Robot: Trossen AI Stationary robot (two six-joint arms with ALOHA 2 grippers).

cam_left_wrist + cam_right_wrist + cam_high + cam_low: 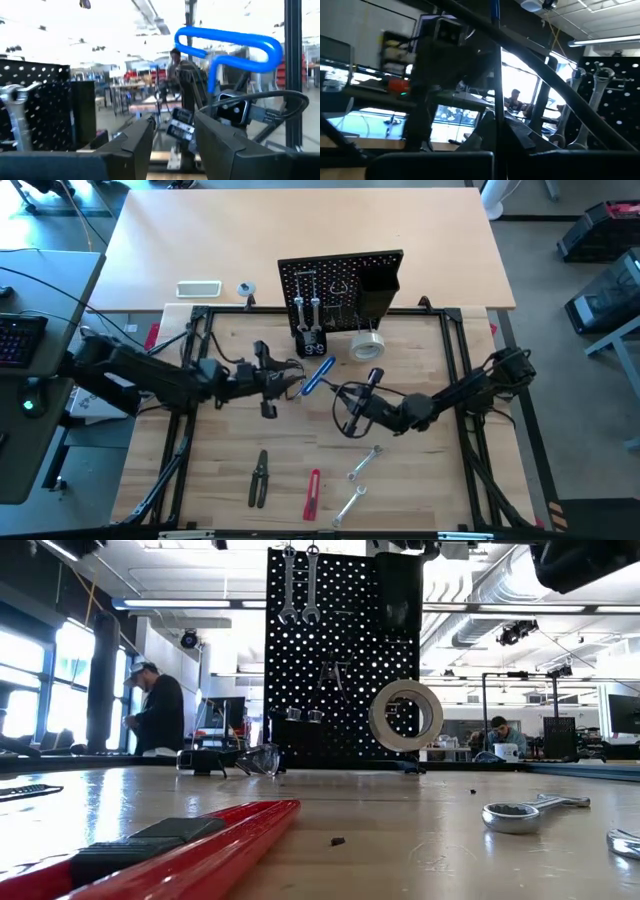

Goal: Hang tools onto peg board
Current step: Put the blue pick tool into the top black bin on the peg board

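Observation:
The black peg board (340,278) stands upright at the table's far side, and two silver wrenches (299,582) hang from hooks at its top. A pale tape roll (368,345) hangs low on the board. Above the table's middle, my right gripper (338,393) is shut on the blue-handled tool (318,375). The tool's blue looped handle (227,46) shows high in the left wrist view. My left gripper (297,385) faces it from the left, open, its fingers (142,137) below the handle with nothing between them. My right gripper pinches a thin dark part of the blue-handled tool (499,95) between its shut fingers. The fingers come from the table's right and slant upward. The tool rises from the fingertips with its blue end (494,7) uppermost, lifted clear of the table. The exact spot of contact is hidden by the fingers.
On the table's near half lie black-handled pliers (260,478), a red-handled cutter (314,493) and two silver wrenches (365,465) (350,505). A white flat device (198,288) lies behind the black table frame (455,340). People stand in the room beyond.

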